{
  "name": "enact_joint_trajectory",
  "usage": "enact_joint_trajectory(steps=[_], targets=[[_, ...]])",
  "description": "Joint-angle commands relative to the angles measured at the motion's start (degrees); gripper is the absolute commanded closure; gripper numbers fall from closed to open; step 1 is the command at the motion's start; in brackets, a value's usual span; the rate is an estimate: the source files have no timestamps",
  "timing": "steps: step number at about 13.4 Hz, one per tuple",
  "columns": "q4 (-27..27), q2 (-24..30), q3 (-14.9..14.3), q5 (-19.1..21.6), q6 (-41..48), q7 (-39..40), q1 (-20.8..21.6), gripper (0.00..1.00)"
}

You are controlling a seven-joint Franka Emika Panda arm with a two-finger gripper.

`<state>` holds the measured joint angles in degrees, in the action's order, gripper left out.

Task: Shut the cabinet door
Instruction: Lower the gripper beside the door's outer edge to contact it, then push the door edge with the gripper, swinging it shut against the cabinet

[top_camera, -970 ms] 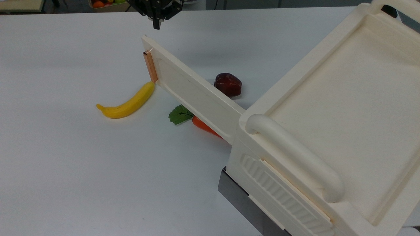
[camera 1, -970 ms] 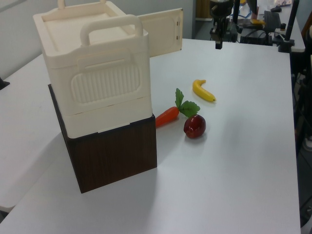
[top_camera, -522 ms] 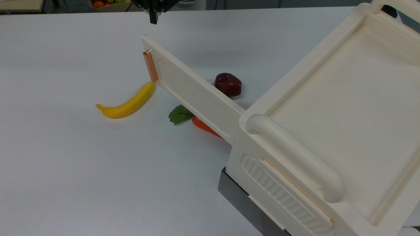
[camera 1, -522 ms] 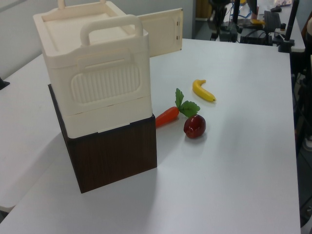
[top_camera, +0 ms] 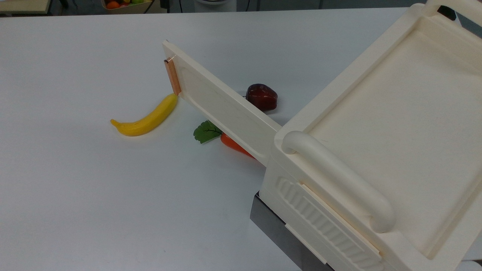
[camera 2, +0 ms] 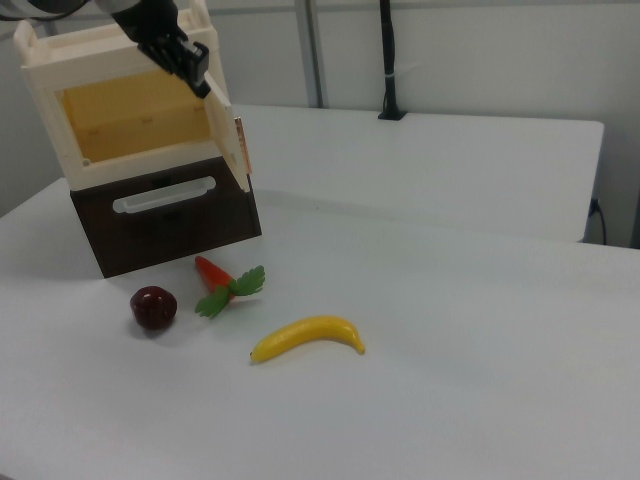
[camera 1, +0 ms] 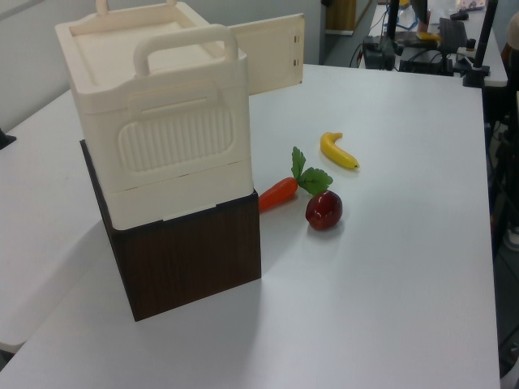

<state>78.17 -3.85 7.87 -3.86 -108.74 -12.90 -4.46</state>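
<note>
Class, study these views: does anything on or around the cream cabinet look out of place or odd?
Yes. The cabinet door stands wide open, swung out from the cabinet over the table. A banana, a carrot and a dark red apple lie loose on the table rather than inside.

The cabinet [top_camera: 376,150] stands on a dark base [camera 1: 190,259] at the top view's right edge of the desk [top_camera: 75,207]. The cabinet door [top_camera: 222,103] juts out from its corner toward the top view's upper left — swung wide open. In the right view the gripper [camera 2: 195,68] hangs just above the door's top edge, in front of the open compartment. On the desk, the banana [top_camera: 147,118] lies at the top view's left of the door's free end, its tip just beside it. The carrot [top_camera: 233,145] lies partly under the door; the apple [top_camera: 261,97] sits behind the door, near it.
</note>
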Motion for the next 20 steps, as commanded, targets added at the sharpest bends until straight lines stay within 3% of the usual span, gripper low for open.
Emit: enact_joint_trajectory(steps=[1, 6, 13, 20], targets=[[-0.7, -2.8, -0.7, 0.6, -10.6, -7.2, 0.1, 1.00], [-0.3, -7.0, -0.8, 0.3, -19.0, -15.6, 0.1, 1.00], [0.9, -8.6, -0.1, 1.0, -21.6, -20.7, 1.4, 1.00], [1.0, -8.6, 0.0, 1.3, -21.0, -32.2, 10.4, 1.00]])
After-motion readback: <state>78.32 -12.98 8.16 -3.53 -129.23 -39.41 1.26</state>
